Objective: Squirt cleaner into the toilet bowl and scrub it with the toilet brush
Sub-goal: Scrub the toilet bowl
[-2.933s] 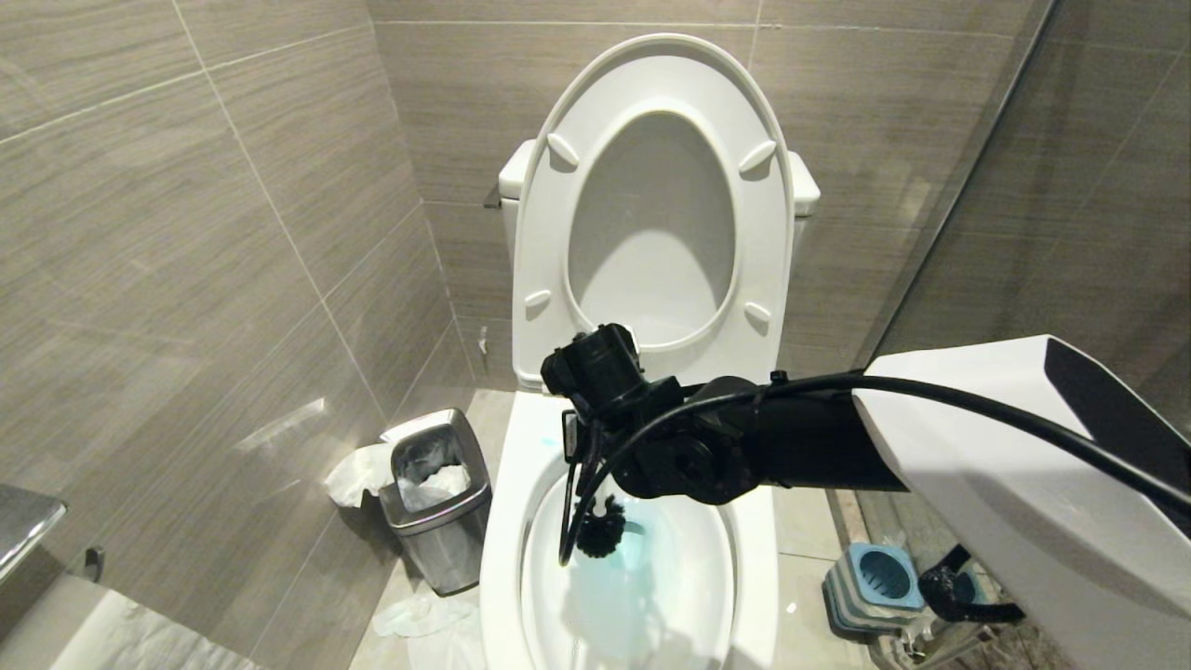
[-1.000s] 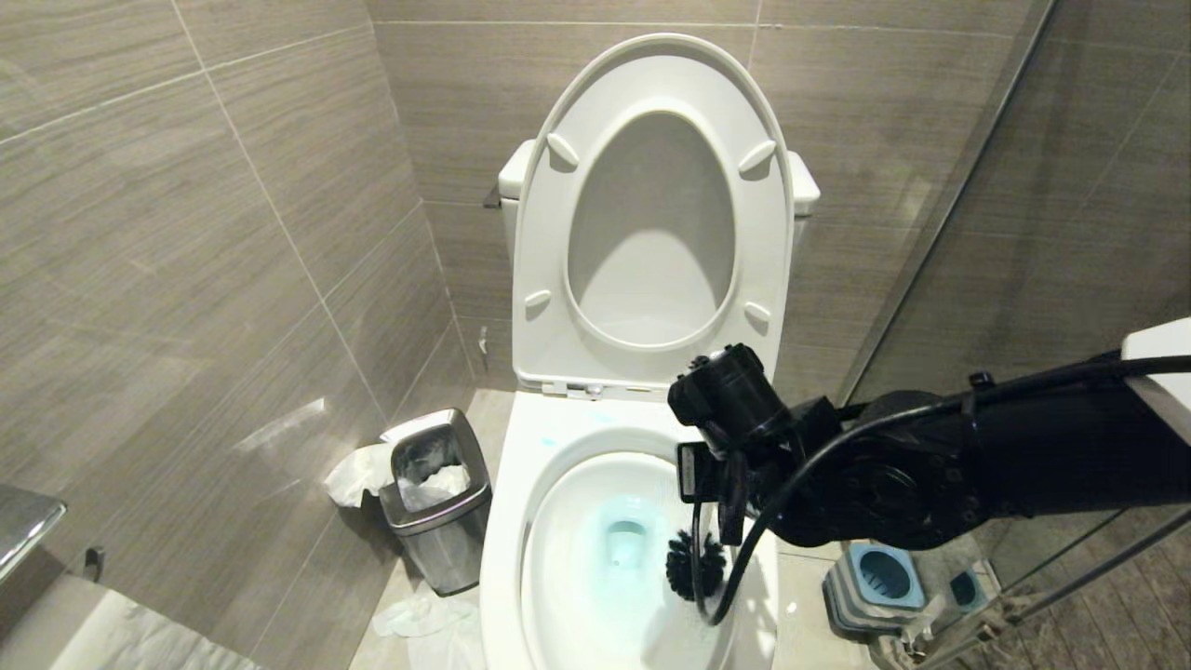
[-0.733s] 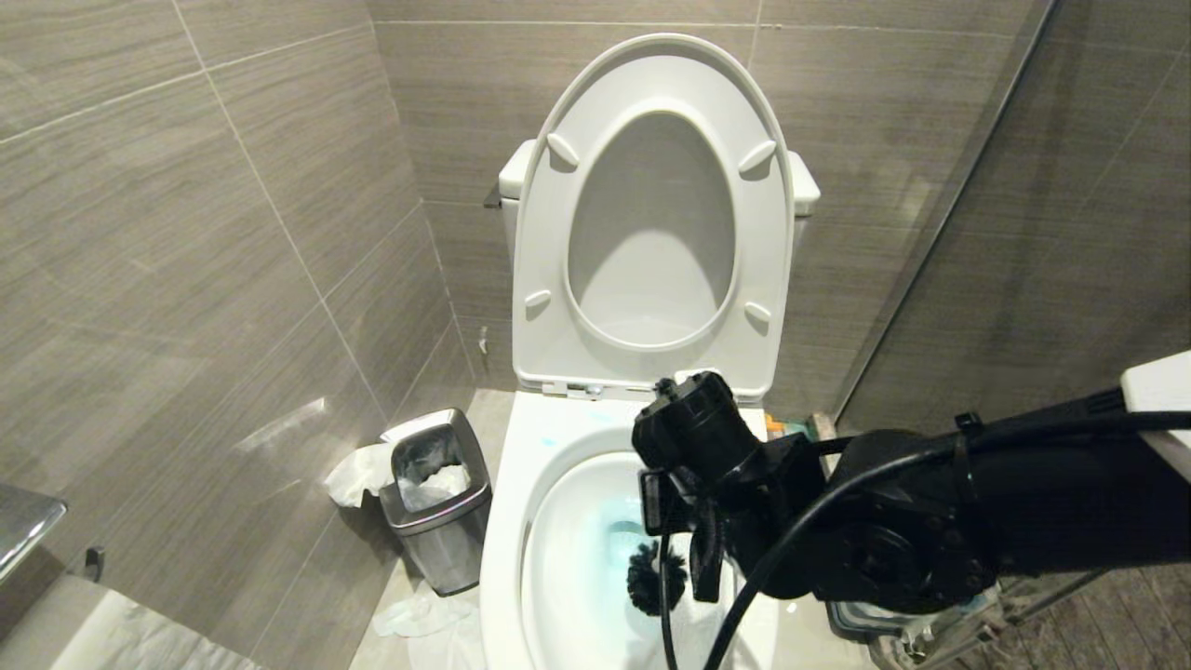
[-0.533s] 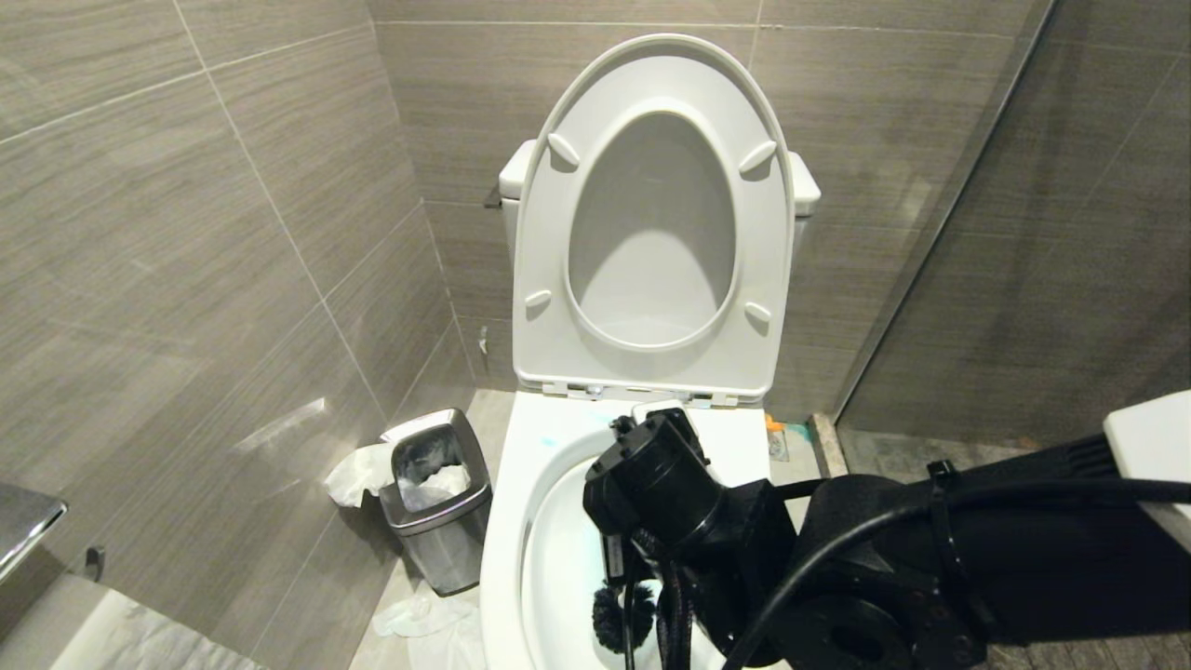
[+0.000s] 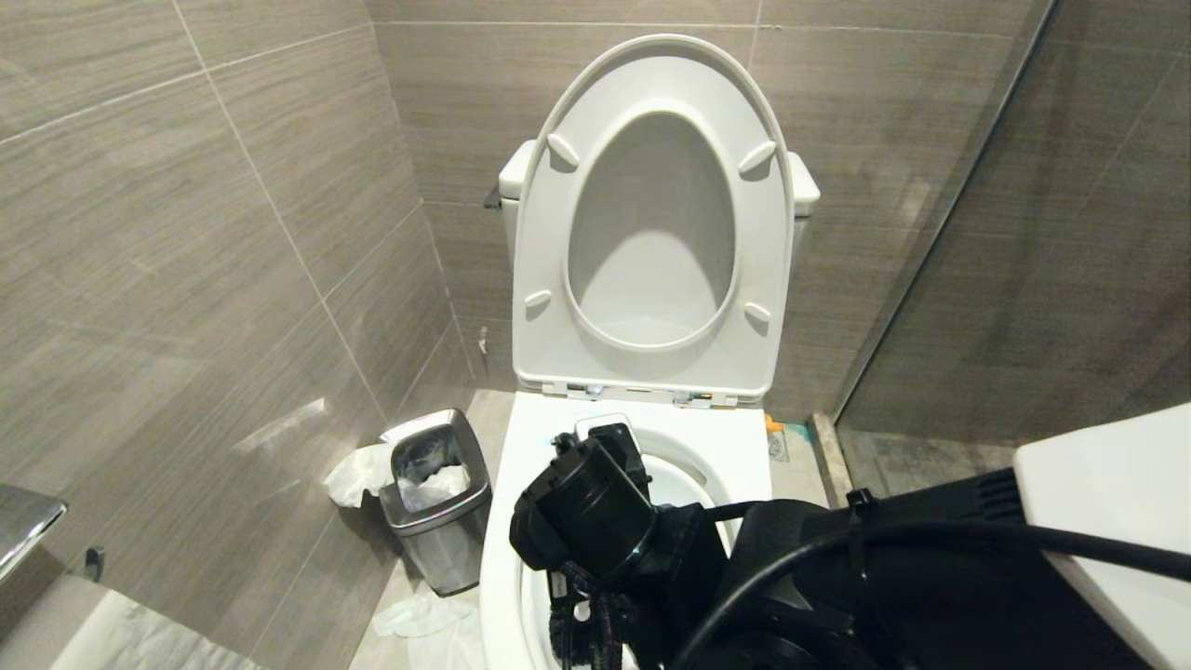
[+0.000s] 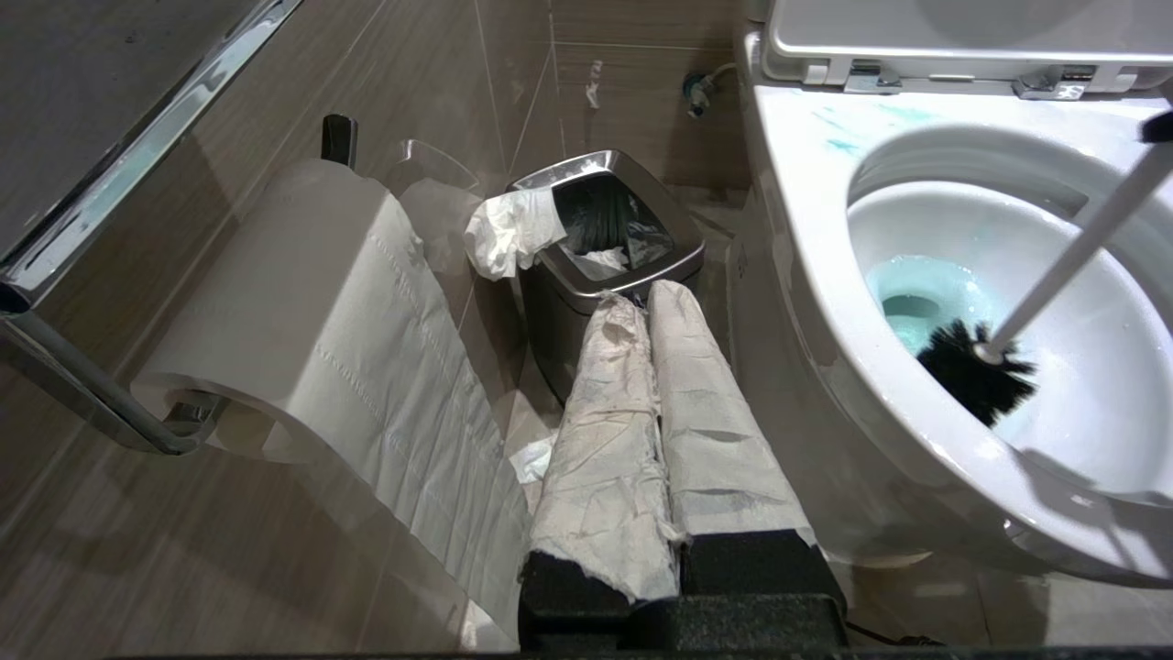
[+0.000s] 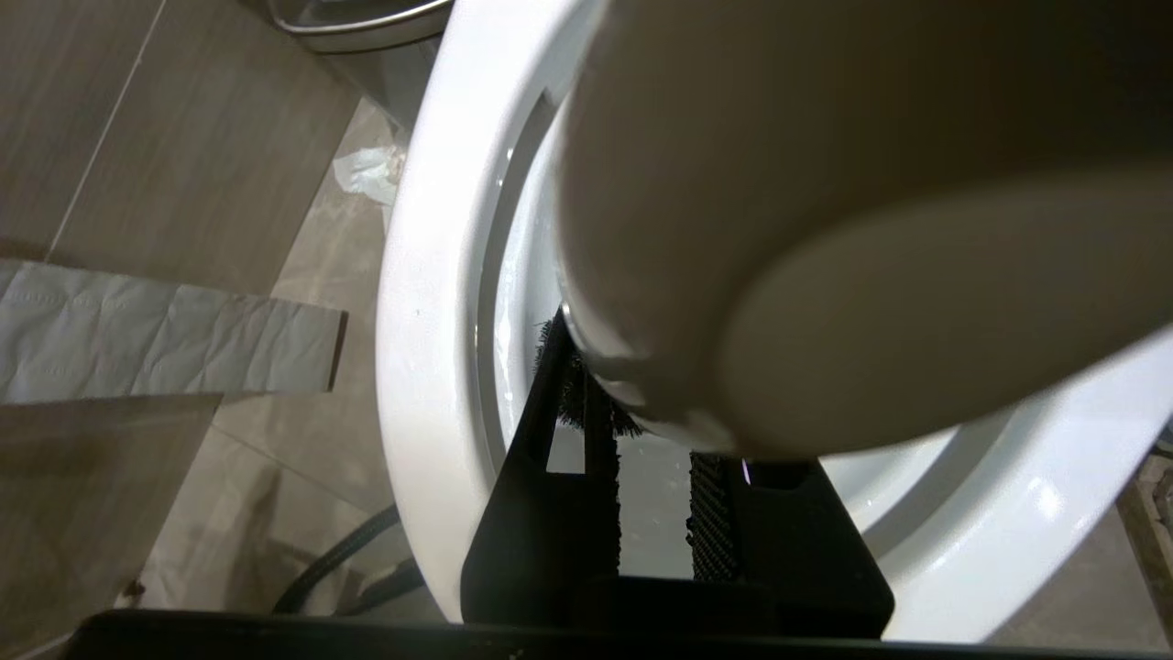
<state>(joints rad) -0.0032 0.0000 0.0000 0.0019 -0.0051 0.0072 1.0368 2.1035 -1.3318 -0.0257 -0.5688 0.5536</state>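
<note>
The white toilet bowl [image 5: 510, 568] stands with seat and lid [image 5: 651, 84] raised. Turquoise cleaner [image 6: 921, 291] tints the water, and pale streaks mark the rim [image 6: 848, 128]. The toilet brush has its dark bristle head [image 6: 973, 378] against the bowl's near-left inner wall, its white handle [image 6: 1086, 240] slanting up. My right gripper [image 7: 641, 440] is shut on that handle, whose rounded end [image 7: 825, 229] looms before the right wrist camera. In the head view the right arm [image 5: 595, 521] covers most of the basin. My left gripper [image 6: 640, 301], its fingers wrapped in paper, is shut and parked low beside the toilet.
A steel waste bin [image 5: 437, 498] stuffed with tissue stands left of the toilet, with paper scraps [image 5: 419, 616] on the floor. A toilet roll [image 6: 302, 302] hangs on a chrome holder at the left. Tiled walls close in behind and left; a glass partition [image 5: 940, 233] stands right.
My right arm has swung the brush from the bowl's right side across to its near-left side and come closer to the head camera. The left arm has not moved.
</note>
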